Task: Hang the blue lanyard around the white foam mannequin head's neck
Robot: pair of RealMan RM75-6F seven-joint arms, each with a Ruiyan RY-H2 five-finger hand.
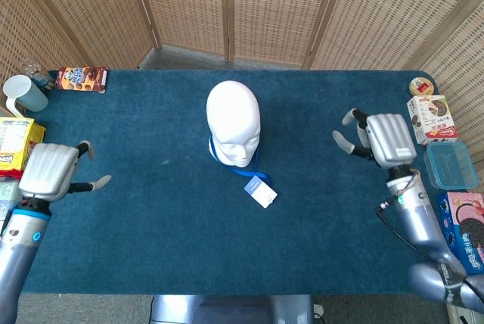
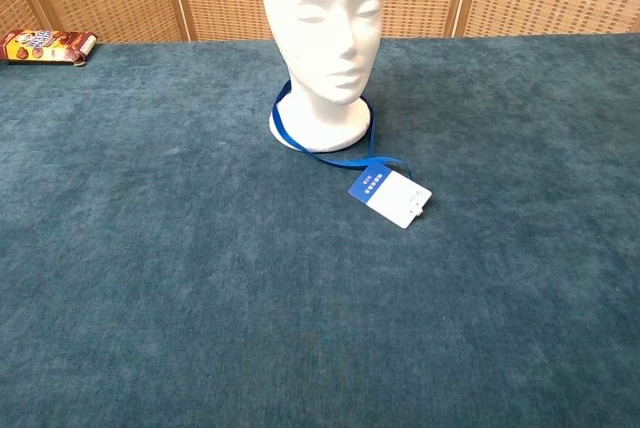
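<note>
The white foam mannequin head (image 1: 234, 121) (image 2: 323, 23) stands upright at the middle of the blue table. The blue lanyard (image 2: 322, 151) (image 1: 247, 169) loops around its neck at the base, and its white badge (image 2: 391, 194) (image 1: 261, 191) lies flat on the cloth in front. My left hand (image 1: 53, 171) hovers at the table's left edge, fingers apart, holding nothing. My right hand (image 1: 380, 139) is at the right side, also with fingers apart and nothing in it. Neither hand shows in the chest view.
A snack box (image 1: 82, 79) (image 2: 47, 46) lies at the back left. A blue mug (image 1: 24, 95) and a yellow packet (image 1: 17, 142) sit off the left edge. Food boxes (image 1: 431, 118) and a clear container (image 1: 451, 165) line the right edge. Wicker screens (image 1: 227, 6) stand behind.
</note>
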